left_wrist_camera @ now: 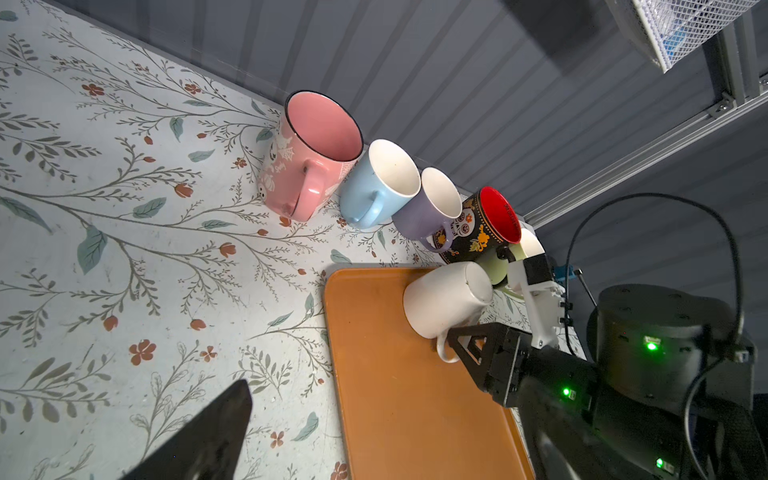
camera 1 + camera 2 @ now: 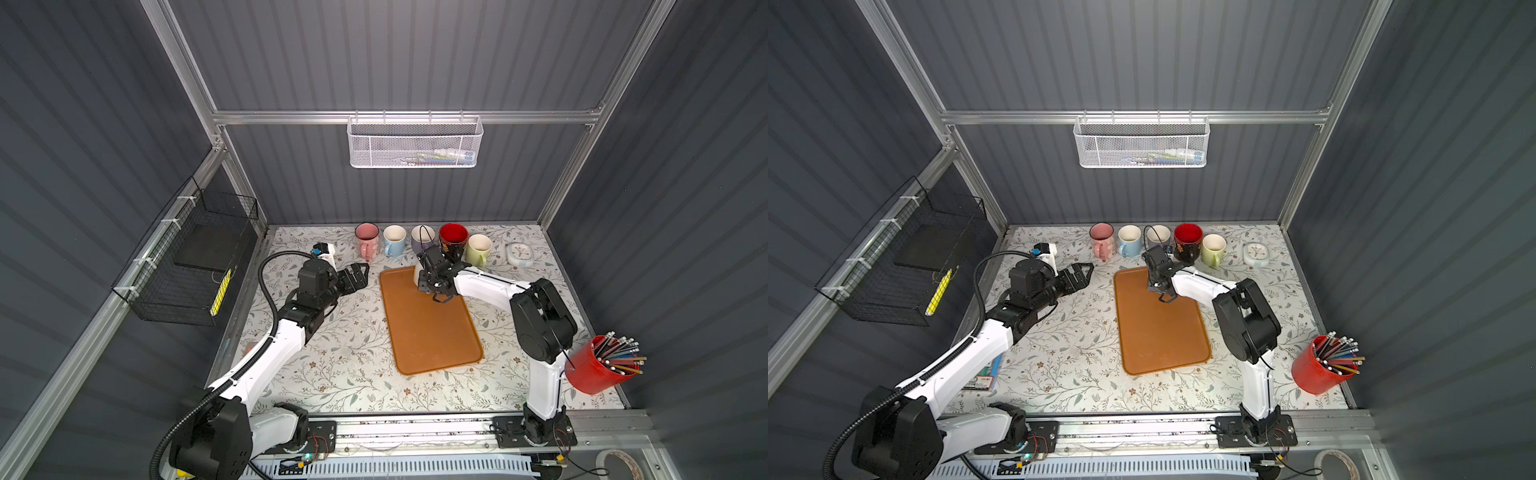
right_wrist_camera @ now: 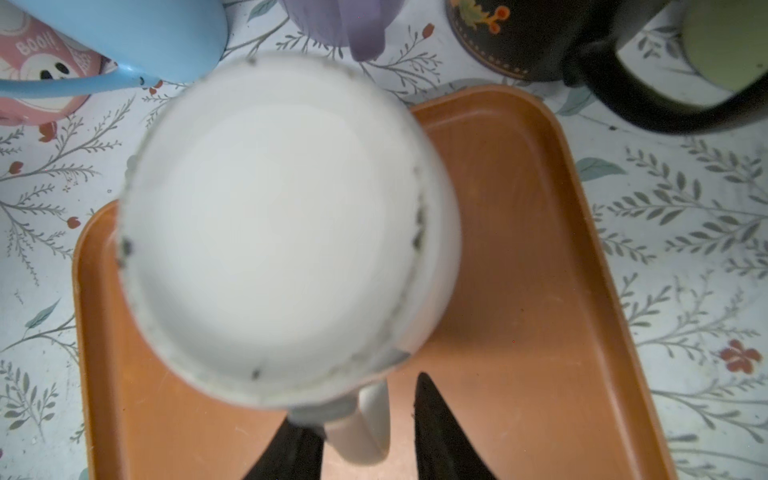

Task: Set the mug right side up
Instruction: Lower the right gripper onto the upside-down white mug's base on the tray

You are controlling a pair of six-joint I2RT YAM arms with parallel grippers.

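Observation:
A white mug [image 3: 270, 232] stands upside down, its flat base up, on the far end of the orange tray [image 2: 432, 332]. It also shows in the left wrist view as the mug [image 1: 444, 299], and its edge [image 2: 417, 274] peeks out beside the right arm in a top view. My right gripper [image 2: 437, 293] points down over it. In the right wrist view the gripper [image 3: 361, 407] has its jaws on either side of the mug's handle [image 3: 370, 428], with a gap still showing on one side. My left gripper [image 2: 365, 275] hangs open and empty left of the tray.
Upright mugs line the back wall: pink [image 2: 367, 237], blue [image 2: 394, 239], purple [image 2: 422, 237], black with red inside [image 2: 454, 237], green [image 2: 479, 246]. A small white clock [image 2: 520, 253] lies at their right. A red pencil cup [image 2: 594, 370] stands front right.

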